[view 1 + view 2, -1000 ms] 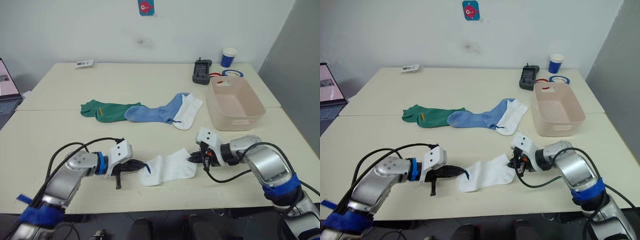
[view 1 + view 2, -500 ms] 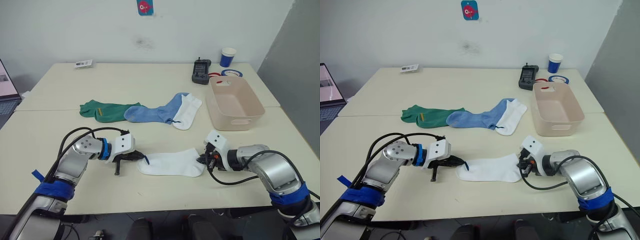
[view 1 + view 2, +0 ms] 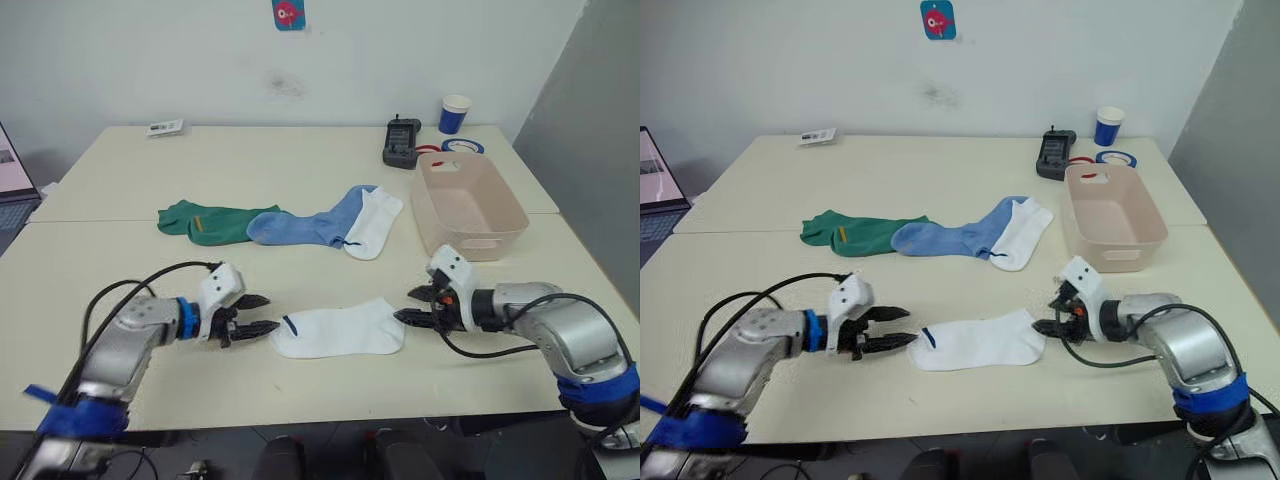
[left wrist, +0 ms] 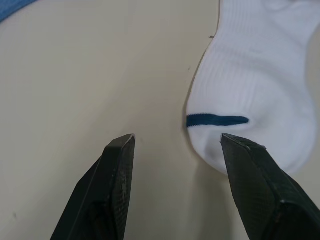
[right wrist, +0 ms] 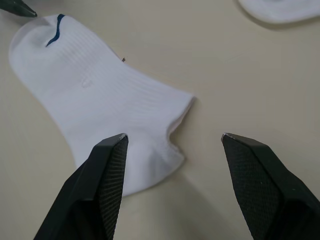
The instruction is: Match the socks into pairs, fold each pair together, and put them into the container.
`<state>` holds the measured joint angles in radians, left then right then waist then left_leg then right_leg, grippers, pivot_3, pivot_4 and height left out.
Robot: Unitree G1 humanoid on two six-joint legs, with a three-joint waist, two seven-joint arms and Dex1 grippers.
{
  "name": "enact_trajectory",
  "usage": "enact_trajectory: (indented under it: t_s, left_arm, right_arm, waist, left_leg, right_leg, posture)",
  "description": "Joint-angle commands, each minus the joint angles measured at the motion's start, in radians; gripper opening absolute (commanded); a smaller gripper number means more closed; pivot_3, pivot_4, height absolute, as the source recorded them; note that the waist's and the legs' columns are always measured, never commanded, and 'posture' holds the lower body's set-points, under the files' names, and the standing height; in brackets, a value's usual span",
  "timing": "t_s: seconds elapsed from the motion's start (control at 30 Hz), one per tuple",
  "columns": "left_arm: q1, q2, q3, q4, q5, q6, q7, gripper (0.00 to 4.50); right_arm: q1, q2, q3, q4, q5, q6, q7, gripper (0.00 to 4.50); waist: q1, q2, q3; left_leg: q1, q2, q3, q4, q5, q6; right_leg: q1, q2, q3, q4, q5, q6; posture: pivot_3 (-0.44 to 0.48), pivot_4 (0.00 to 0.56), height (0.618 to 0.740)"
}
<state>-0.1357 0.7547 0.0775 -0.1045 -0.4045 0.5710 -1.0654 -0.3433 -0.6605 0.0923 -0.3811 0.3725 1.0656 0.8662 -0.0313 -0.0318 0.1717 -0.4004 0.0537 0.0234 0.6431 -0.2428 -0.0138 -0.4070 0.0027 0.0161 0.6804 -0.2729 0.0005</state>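
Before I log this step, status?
Left gripper and right gripper open, flanking white sock flat on table. Tub empty. Nothing blocking.

So the two head views look forward and down over the tabletop (image 3: 300,150) from up high, taking in the whole surface back to the wall, and they cover pretty much the same scene. Each wrist cam sits way closer, low over the tabletop, looking out along its own fingers. The left wrist one faces the toe end of the white sock (image 4: 260,90) with the blue stripe, and the right wrist one faces the cuff end of that same sock. Both head views show that sock too.
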Motion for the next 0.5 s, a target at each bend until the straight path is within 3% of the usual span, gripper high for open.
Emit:
enact_trajectory:
  t_s: [0.03, 0.23, 0.5]
  left_arm:
    - [0.056, -0.022, 0.081, -0.135, -0.124, 0.175, 0.082, 2.82]
    - [0.142, -0.056, 0.106, -0.237, -0.208, 0.314, 0.182, 2.82]
    - [0.22, -0.073, 0.051, -0.286, -0.197, 0.311, 0.254, 2.82]
  right_arm:
    - [0.028, -0.007, -0.025, -0.034, 0.035, -0.046, 0.007, 3.22]
    - [0.039, 0.02, -0.006, 0.002, 0.038, -0.085, -0.016, 3.22]
    - [0.021, 0.039, 0.044, 0.096, 0.014, -0.153, -0.026, 3.22]
  waist:
    - [0.0, 0.0, 0.0]
    - [0.0, 0.0, 0.0]
    - [0.001, 0.0, 0.0]
  left_leg:
    - [0.001, 0.0, 0.0, 0.0, 0.0, 0.0]
    - [0.001, -0.001, 0.0, 0.0, 0.0, 0.0]
    - [0.001, -0.005, 0.0, 0.0, 0.0, 0.0]
  right_leg:
    - [0.0, 0.0, 0.0, 0.0, 0.0, 0.0]
    - [0.001, 0.0, 0.0, 0.0, 0.0, 0.0]
    - [0.001, -0.001, 0.001, 0.0, 0.0, 0.0]
  posture:
    - [0.0, 0.15, 0.74]
    - [0.0, 0.15, 0.74]
    - [0.0, 0.15, 0.74]
